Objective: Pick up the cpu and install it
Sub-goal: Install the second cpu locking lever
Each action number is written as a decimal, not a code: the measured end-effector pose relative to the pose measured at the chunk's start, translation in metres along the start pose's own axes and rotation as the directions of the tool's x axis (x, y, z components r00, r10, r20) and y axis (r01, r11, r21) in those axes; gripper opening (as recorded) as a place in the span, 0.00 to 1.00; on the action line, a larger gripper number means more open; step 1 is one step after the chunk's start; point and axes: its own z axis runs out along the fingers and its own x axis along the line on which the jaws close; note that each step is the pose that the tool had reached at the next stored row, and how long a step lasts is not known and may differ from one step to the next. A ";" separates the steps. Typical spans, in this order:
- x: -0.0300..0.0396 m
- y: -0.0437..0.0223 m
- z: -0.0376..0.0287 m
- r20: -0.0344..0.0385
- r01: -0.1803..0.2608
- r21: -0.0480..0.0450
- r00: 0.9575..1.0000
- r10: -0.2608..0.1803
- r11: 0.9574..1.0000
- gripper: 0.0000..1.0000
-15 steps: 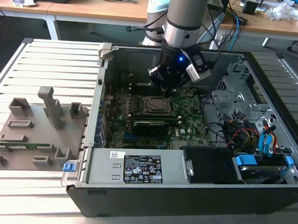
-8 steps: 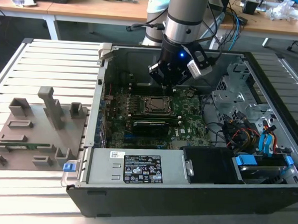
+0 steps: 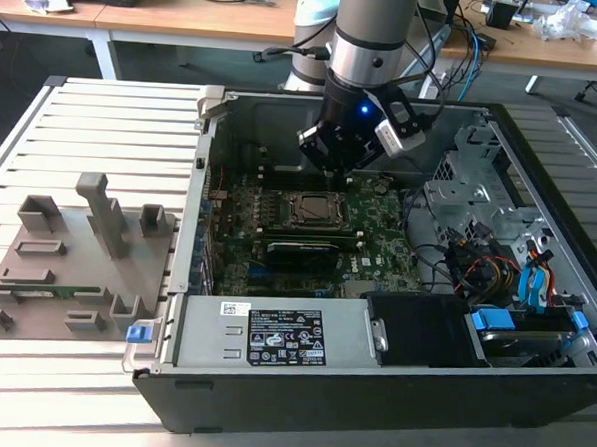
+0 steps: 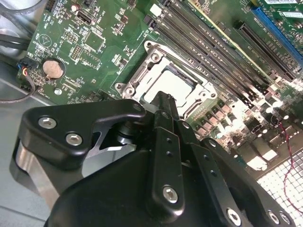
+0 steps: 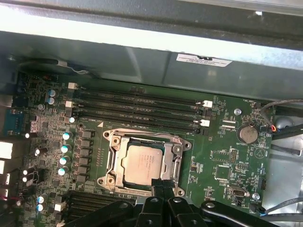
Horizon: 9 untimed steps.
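Black and angular, the gripper (image 3: 334, 157) hung inside the open computer case (image 3: 530, 396), above the motherboard (image 3: 377, 250), near the upper middle of the exterior view. Its jaws were closed: in both wrist views the black linkages crowded the lower part of the frame with the tips together. Nothing could be seen held between them.

Just past the gripper (image 5: 163, 187), the cpu (image 5: 143, 163) lay flat inside the socket (image 5: 113, 156), its silvery-beige top showing within the metal frame at the lower centre of the first wrist view. In the second wrist view the cpu (image 4: 176, 84) sat at the middle of the frame, partly covered by the gripper (image 4: 163, 106).

Beyond the socket ran the long dark memory slots (image 5: 137, 106), and a round coin battery (image 5: 247, 134) sat toward the right of the first wrist view.

Outside the case, at the lower left of the exterior view, a grey fixture plate (image 3: 61, 271) with upright blocks rested on the slatted metal counter (image 3: 94, 113).
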 end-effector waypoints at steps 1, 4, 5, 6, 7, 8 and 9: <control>0.0001 -0.0014 0.0001 0.000 0.000 0.000 1.000 0.000 1.000 0.11; 0.0009 -0.0075 0.0002 0.000 0.000 0.000 1.000 0.000 1.000 0.11; 0.0012 -0.0092 0.0002 0.000 0.000 0.000 1.000 0.000 1.000 0.11; 0.0014 -0.0113 0.0002 0.000 0.000 -0.001 1.000 0.000 1.000 0.11; 0.0017 -0.0136 0.0003 0.000 0.000 -0.001 1.000 0.000 1.000 0.11; 0.0021 -0.0164 0.0004 0.001 0.000 -0.004 1.000 0.000 1.000 0.11; 0.0025 -0.0199 0.0005 0.001 0.000 -0.008 1.000 0.000 1.000 0.11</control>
